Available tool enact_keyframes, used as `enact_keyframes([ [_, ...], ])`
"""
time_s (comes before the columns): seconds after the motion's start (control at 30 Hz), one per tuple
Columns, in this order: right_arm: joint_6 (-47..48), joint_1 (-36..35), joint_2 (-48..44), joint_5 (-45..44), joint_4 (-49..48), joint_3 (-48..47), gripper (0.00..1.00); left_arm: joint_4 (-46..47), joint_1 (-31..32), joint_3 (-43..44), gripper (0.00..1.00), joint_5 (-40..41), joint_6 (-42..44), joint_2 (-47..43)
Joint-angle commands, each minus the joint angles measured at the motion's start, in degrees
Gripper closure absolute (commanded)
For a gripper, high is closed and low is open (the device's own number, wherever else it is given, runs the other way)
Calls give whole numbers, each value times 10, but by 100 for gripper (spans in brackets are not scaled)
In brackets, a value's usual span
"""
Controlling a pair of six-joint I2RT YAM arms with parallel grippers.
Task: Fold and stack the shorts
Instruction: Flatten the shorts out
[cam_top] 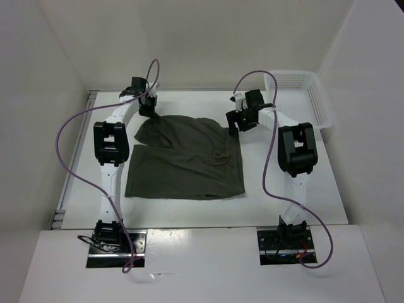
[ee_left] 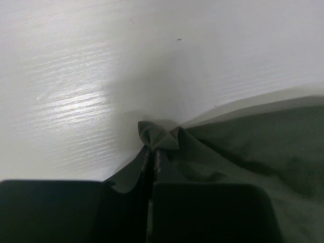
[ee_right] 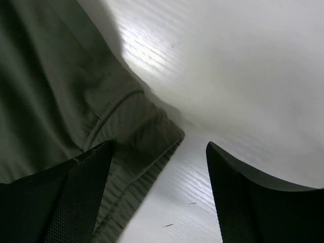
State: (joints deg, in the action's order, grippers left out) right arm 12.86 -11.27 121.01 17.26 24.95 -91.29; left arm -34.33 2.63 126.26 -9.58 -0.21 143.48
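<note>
The dark olive-green shorts (cam_top: 186, 161) lie spread on the white table, with the far left leg bunched and lifted at its corner. My left gripper (cam_top: 147, 108) is shut on that far left corner of the shorts (ee_left: 158, 135); a pinch of fabric sticks out past the fingertips. My right gripper (cam_top: 237, 128) is open and hangs over the far right corner of the shorts (ee_right: 136, 126), one finger (ee_right: 76, 192) above the waistband, the other (ee_right: 253, 202) above bare table.
A white mesh basket (cam_top: 302, 95) stands at the far right of the table. White walls close in the table on the left, back and right. Purple cables loop from both arms.
</note>
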Motion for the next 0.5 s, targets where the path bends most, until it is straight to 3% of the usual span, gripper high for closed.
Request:
enact_keyframes([
  [0.0,39,-3,15,-39,-10,3,22,-21,9,-5,100,4,2,-20],
  [0.13,59,-16,35,-38,-5,-5,38,-21,14,-10,100,4,2,-25],
  [0.17,65,-23,35,-30,2,-5,53,-21,14,-10,100,4,2,-30],
  [0.23,70,-29,35,-20,2,-5,71,-21,14,-15,100,4,2,-30],
  [0.27,70,-29,35,-12,2,-12,85,-21,14,-15,100,9,2,-36],
  [0.37,70,-29,30,-23,2,-41,100,-15,14,-3,100,17,2,-41],
  [0.47,70,-29,18,-49,-5,-92,100,-4,14,44,100,46,2,-52],
])
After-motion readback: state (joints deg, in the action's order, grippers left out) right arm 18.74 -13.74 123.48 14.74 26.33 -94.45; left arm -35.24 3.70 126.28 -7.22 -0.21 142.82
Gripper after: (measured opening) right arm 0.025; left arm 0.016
